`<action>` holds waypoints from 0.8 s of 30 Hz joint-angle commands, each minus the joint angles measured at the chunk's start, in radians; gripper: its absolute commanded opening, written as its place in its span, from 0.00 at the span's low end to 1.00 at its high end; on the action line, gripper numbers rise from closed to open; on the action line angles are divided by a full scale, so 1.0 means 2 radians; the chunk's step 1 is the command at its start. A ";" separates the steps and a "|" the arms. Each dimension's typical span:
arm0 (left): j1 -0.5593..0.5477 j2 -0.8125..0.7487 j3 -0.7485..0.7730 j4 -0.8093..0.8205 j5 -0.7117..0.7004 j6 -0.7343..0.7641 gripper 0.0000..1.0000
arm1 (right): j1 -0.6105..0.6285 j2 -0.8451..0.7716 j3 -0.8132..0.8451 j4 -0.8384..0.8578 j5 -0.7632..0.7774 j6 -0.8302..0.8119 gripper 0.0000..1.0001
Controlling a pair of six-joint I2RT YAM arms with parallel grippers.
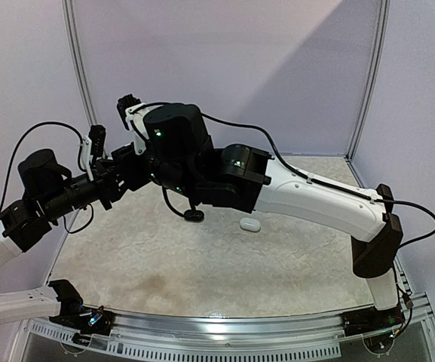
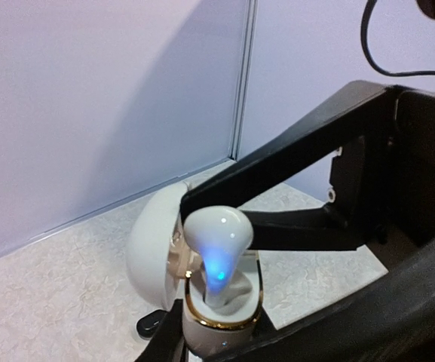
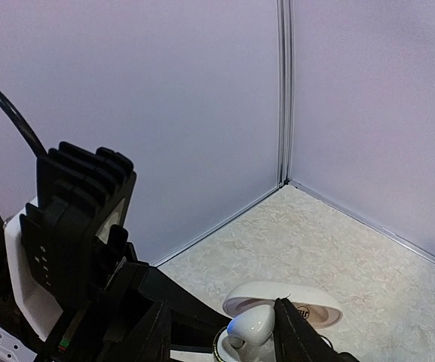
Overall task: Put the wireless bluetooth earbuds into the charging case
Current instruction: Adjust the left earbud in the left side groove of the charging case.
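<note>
My left gripper (image 2: 221, 341) is shut on the base of an open white charging case (image 2: 221, 320) with a gold rim, held above the table. Its lid (image 2: 151, 235) is swung back. A white earbud (image 2: 217, 237) with a blue light stands stem-down in the case's cavity. My right gripper (image 3: 221, 317) is spread around the earbud (image 3: 251, 326). One of its fingers (image 3: 291, 332) touches the bud on the lid side, and the other finger stands clear of it. In the top view both grippers, left (image 1: 111, 185) and right (image 1: 124, 162), meet left of centre, and the case is hidden.
A small black piece (image 1: 194, 215) and a small white oval piece (image 1: 250, 224) lie on the speckled table (image 1: 202, 264) under the right arm. I cannot tell whether they are buds or cases. The black piece also shows in the left wrist view (image 2: 151, 324). Purple walls enclose the table.
</note>
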 commanded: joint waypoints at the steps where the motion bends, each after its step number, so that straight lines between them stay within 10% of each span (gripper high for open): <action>1: -0.009 -0.001 0.008 0.027 -0.006 -0.008 0.00 | -0.003 0.018 0.002 -0.048 0.001 -0.002 0.47; 24: -0.003 -0.006 0.003 0.036 -0.007 -0.012 0.00 | -0.002 0.020 0.002 -0.089 -0.015 0.014 0.58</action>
